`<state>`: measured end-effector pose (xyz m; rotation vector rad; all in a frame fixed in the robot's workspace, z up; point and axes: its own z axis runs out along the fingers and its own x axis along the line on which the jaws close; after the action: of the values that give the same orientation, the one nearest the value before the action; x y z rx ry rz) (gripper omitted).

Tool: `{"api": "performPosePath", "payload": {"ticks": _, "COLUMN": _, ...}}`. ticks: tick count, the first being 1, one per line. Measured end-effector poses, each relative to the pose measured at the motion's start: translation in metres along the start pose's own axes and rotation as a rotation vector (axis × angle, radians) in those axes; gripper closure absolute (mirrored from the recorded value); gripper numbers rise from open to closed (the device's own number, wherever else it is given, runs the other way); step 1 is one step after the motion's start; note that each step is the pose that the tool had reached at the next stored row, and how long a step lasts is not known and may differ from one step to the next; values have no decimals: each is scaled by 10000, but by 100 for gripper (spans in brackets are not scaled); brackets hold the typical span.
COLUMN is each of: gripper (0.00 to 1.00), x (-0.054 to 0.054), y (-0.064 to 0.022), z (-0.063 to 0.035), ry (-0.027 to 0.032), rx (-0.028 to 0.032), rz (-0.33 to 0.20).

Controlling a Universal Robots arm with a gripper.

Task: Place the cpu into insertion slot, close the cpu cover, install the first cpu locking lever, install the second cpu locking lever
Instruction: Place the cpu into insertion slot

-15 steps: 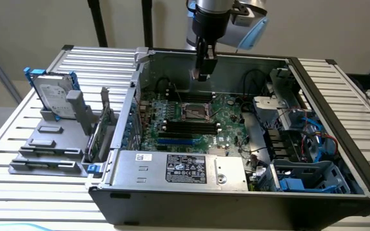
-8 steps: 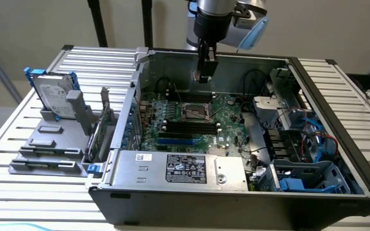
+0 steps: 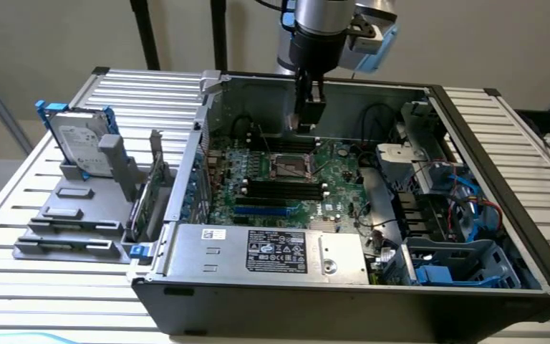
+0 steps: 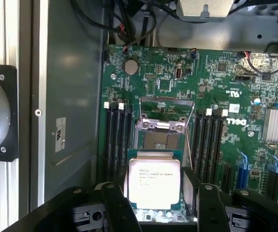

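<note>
While matte black fingers (image 4: 117,208) grip the flat, square, silvery cpu (image 4: 154,181), we cannot read its print.

On slatted bench (image 3: 65,287), exterior view's left: hard drive (image 3: 72,140) in blue bracket. Inside open computer case (image 3: 351,312): labelled grey power supply (image 3: 266,251) lower centre, blue drive cage (image 3: 461,269) lower right.

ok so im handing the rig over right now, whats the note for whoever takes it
The gripper is shut on the cpu and holds it above the board.
The slot is empty, with the cover raised.
Done: cpu is in the grip, nothing is seated.
Left: cpu into slot, cover shut, both levers latched.
</note>
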<state>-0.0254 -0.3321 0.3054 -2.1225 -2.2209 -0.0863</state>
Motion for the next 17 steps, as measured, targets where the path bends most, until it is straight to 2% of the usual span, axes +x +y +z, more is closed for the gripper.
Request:
{"api": "performPosePath", "payload": {"ticks": 2, "gripper": 46, "x": -15, "y": -3, "z": 33, "ry": -3, "rx": -23, "rz": 46}}
{"api": "performPosePath", "payload": {"ticks": 9, "gripper": 46, "x": -66, "y": -21, "z": 152, "ry": -8, "rx": -161, "rz": 96}}
{"api": "performPosePath", "payload": {"ticks": 13, "gripper": 46, "x": -85, "y": -33, "z": 223, "ry": -23, "rx": -174, "rz": 99}}
{"api": "performPosePath", "payload": {"ticks": 17, "gripper": 46, "x": -91, "y": -36, "z": 295, "ry": -69, "rx": -173, "rz": 111}}
